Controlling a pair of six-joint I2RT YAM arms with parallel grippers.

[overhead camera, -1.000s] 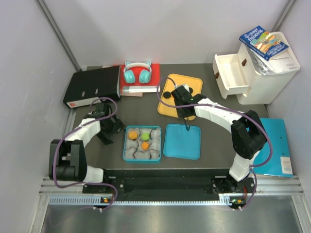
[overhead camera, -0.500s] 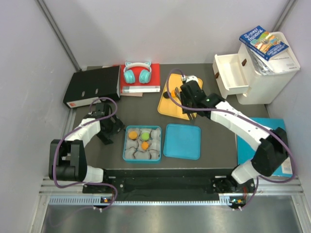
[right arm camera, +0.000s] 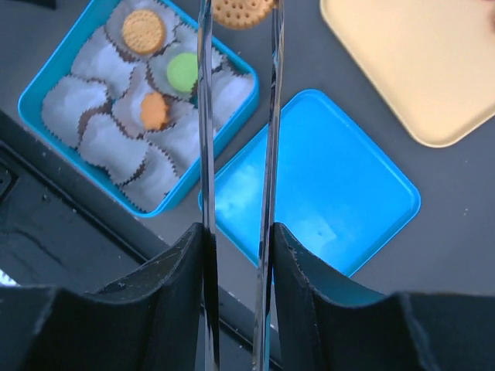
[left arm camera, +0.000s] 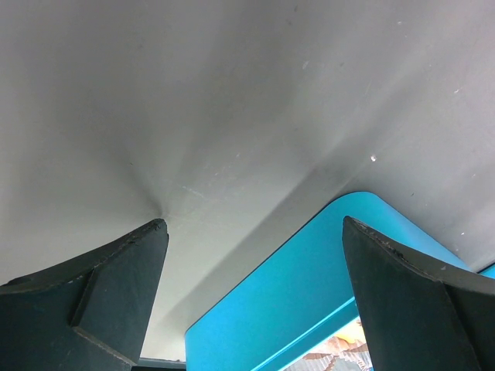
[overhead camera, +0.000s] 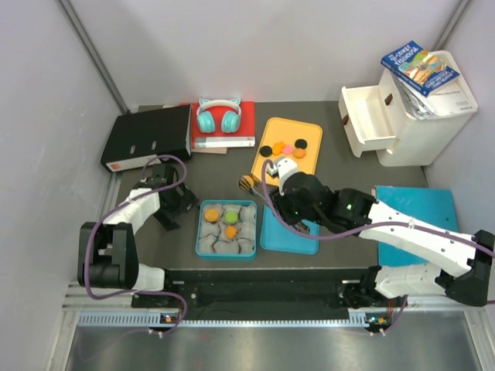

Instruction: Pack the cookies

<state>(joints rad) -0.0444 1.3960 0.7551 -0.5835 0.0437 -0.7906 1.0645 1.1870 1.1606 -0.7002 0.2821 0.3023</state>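
My right gripper [overhead camera: 280,196] is shut on metal tongs [right arm camera: 236,139], and the tongs pinch a round orange cookie [overhead camera: 247,182] in the air between the orange tray [overhead camera: 272,176] and the blue tin [overhead camera: 203,249]. That cookie shows at the tong tips in the right wrist view [right arm camera: 241,11]. The tin holds grey-white paper cups, with two orange cookies [overhead camera: 210,216] and a green cookie [overhead camera: 230,216] in them. Several black, orange and pink cookies [overhead camera: 287,148] lie on the tray. My left gripper [overhead camera: 172,207] is open and empty beside the tin's left wall [left arm camera: 309,294].
The blue tin lid [overhead camera: 298,236] lies right of the tin, partly under my right arm. Black binder [overhead camera: 147,137], red book with teal headphones [overhead camera: 217,116] at the back. White drawer unit [overhead camera: 402,108] back right, blue folder [overhead camera: 433,202] at the right edge.
My right arm has swung from over the orange tray toward the front left, carrying the orange cookie in the tongs. The left arm has not moved.
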